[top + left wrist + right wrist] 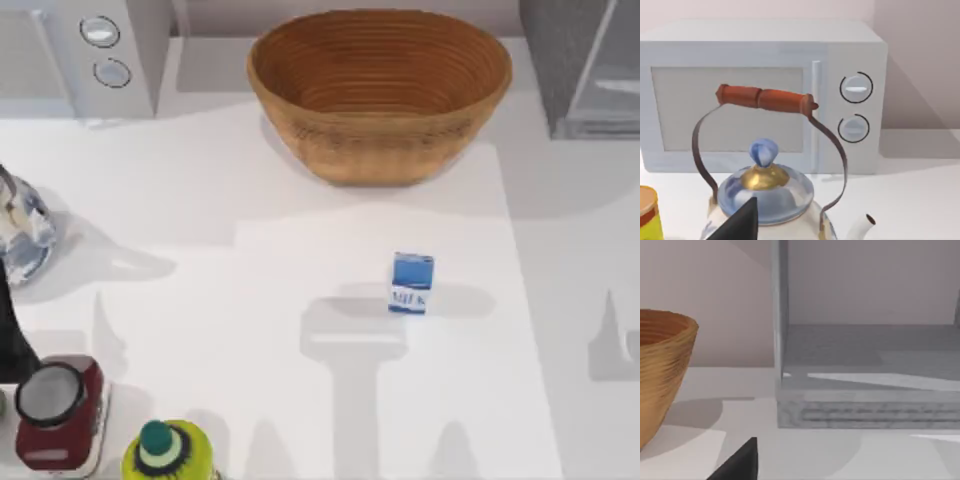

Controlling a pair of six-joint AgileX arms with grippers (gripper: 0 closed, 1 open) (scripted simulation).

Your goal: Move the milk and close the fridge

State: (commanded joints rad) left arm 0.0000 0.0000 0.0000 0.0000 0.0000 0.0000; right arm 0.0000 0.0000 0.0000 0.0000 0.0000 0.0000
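The milk (411,283), a small blue carton with a white lower band, stands upright on the white table, right of centre and in front of the basket. The fridge (585,65) is the dark grey cabinet at the back right corner, with its pale glassy door panel (612,75) swung out. In the right wrist view the fridge (865,365) shows its bare grey inside. A dark tip of my right gripper (740,462) pokes in low in that view, well short of the fridge. My left gripper (740,225) hovers just in front of the kettle at the table's left side.
A big wicker basket (380,95) stands at the back centre. A light grey appliance with two dials (90,50) is at the back left. Along the left edge are a kettle (20,230), a red jar with a grey lid (55,410) and a yellow-green bottle (165,455).
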